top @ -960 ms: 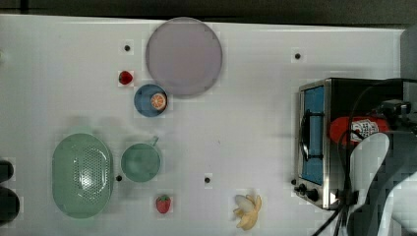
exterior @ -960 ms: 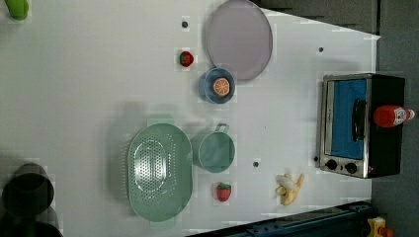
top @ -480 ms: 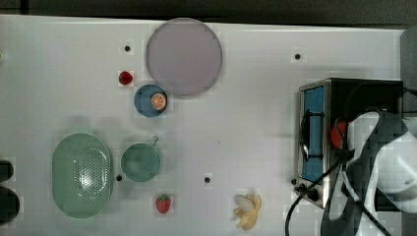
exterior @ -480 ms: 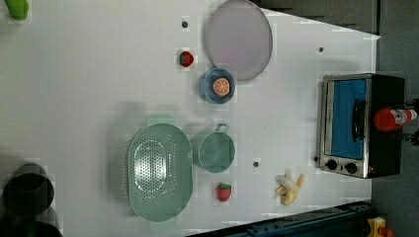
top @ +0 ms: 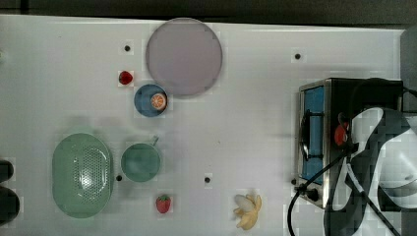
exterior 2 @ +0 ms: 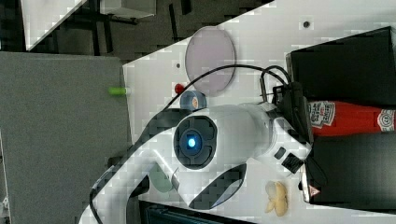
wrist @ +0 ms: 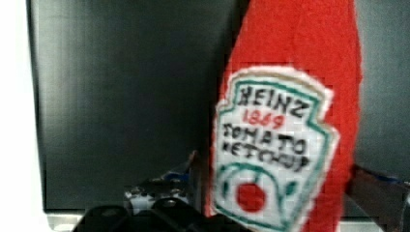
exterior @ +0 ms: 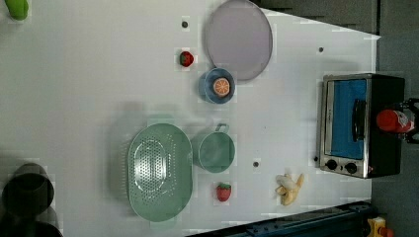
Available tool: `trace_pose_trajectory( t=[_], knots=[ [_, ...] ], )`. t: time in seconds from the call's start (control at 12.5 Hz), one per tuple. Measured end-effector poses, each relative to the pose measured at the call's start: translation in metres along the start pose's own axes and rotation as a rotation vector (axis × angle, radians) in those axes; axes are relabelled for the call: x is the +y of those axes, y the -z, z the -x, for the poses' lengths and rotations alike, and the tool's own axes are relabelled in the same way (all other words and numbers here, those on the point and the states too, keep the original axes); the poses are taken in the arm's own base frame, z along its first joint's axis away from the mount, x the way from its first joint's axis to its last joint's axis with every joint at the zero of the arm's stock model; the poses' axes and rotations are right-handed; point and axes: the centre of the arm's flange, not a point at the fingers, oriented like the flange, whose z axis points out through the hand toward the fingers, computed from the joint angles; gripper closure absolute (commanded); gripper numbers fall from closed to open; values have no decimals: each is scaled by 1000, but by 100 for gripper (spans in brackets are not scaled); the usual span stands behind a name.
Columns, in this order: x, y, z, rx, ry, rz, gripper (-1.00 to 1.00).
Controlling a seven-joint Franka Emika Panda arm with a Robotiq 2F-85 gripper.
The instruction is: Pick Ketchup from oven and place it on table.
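Note:
The ketchup (wrist: 290, 121), a red bottle with a white shield label, lies on its side on the black top of the oven (top: 314, 132). In the right view the ketchup (exterior 2: 350, 119) lies along that top with my gripper (exterior 2: 303, 116) at one end of it. My gripper (wrist: 275, 193) is open, one dark finger on each side of the bottle and close to it. From the top view my arm covers most of the ketchup (top: 341, 133). The oven (exterior: 346, 123) sits at the left view's right end of the white table (top: 246, 98), its door shut.
On the table lie a purple plate (top: 183, 56), a blue bowl with an orange slice (top: 151, 100), two strawberries (top: 126, 77) (top: 163, 203), a green colander (top: 82, 174), a green cup (top: 141, 162) and a banana (top: 247, 210). A black cable (top: 305, 191) hangs beside the oven's knobs.
My arm has moved in over the oven top toward the ketchup and now covers most of it in the top view. The bottle has stayed in place.

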Motion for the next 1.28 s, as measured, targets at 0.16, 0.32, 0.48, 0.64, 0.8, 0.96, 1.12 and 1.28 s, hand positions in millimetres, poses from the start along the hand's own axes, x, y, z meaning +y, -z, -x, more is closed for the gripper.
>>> trace_pose_trajectory(
  t=[0.16, 0.32, 0.48, 0.64, 0.8, 0.96, 1.12, 1.28],
  knots=[
    [-7, 12, -1, 15, 6, -21, -27],
    [-7, 13, -2, 37, 15, -19, -27],
    [-12, 15, -6, 53, 18, -25, -27],
    [-15, 20, -6, 51, 27, -19, -27],
    [-21, 33, -7, 54, 40, -19, -27],
    [-22, 48, 5, 25, 72, -4, -27],
    [-26, 85, 27, 19, 145, 55, -27],
    [-40, 129, 67, -2, 224, 24, -27]
  ],
)
